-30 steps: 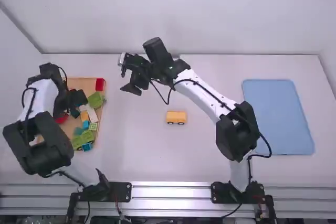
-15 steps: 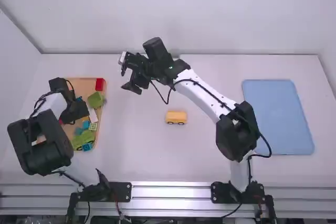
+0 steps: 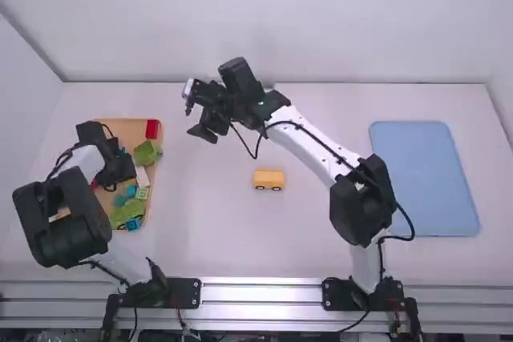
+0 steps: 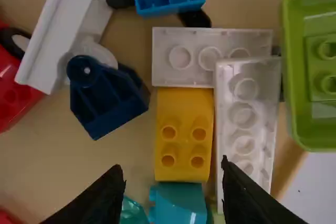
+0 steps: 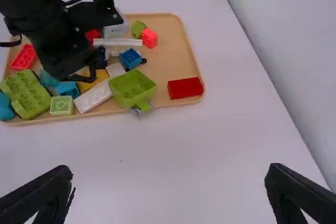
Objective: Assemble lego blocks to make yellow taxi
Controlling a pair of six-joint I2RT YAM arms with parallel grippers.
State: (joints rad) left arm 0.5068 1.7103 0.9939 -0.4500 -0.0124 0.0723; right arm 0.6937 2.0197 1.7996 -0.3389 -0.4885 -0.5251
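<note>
In the high view my left gripper [image 3: 117, 167] is low over the wooden tray at the left. Seen from its own wrist, the left gripper [image 4: 174, 187] is open, its fingertips near the lower end of a yellow brick [image 4: 184, 135] that lies studs up beside white bricks [image 4: 247, 119]. A yellow car-like piece [image 3: 268, 179] on dark wheels stands alone mid-table. My right gripper [image 3: 207, 130] is held above the table, left of the middle, away from that piece. In its wrist view the right gripper [image 5: 170, 182] is wide open over bare table.
The wooden tray [image 5: 184, 45] also holds green pieces [image 5: 132, 86], a red brick [image 5: 185, 88], teal and blue pieces [image 4: 176, 203], and a dark blue block [image 4: 107, 100] close beside the yellow brick. A blue mat [image 3: 425, 178] lies at the right.
Over the tray, my left gripper has shifted slightly to the right and come lower. The right arm has hardly moved, and the yellow wheeled piece stays where it was.
</note>
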